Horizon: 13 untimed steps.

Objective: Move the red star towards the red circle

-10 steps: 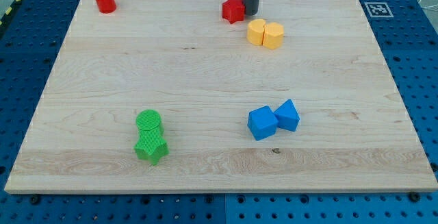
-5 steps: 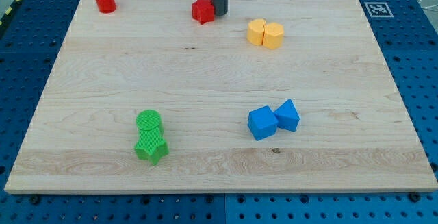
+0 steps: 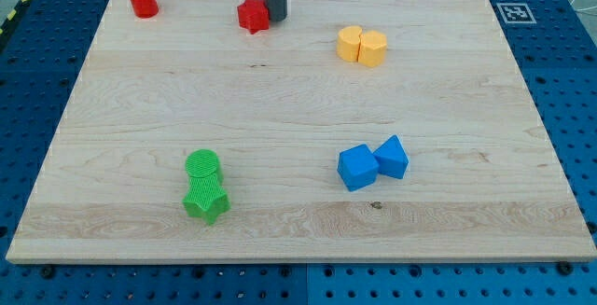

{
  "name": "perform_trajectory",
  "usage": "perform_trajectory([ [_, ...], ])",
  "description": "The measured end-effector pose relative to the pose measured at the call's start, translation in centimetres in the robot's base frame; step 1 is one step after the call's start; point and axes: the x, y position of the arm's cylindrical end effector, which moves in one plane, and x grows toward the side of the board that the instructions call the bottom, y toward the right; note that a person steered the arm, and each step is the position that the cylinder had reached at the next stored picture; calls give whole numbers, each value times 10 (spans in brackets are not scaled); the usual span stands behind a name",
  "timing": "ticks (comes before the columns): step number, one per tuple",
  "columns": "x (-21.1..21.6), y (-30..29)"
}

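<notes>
The red star lies near the view's top, left of centre, on the wooden board. My tip touches the star's right side. The red circle, a short cylinder, stands at the board's top left corner, well to the left of the star.
Two yellow blocks sit side by side to the right of my tip. Two blue blocks touch each other at the lower right. A green circle and a green star touch at the lower left. A marker tag is at the top right.
My tip has slid to the view's left along the top of the board, pushing the red star left with it, closer to the red circle. The other blocks have not moved.
</notes>
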Motion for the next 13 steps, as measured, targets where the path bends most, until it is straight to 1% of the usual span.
perform_trajectory([
  [1,0,-11],
  [3,10,0],
  [6,6,-32],
  [8,28,-21],
  [10,17,-50],
  [12,1,-64],
  [13,-1,-65],
])
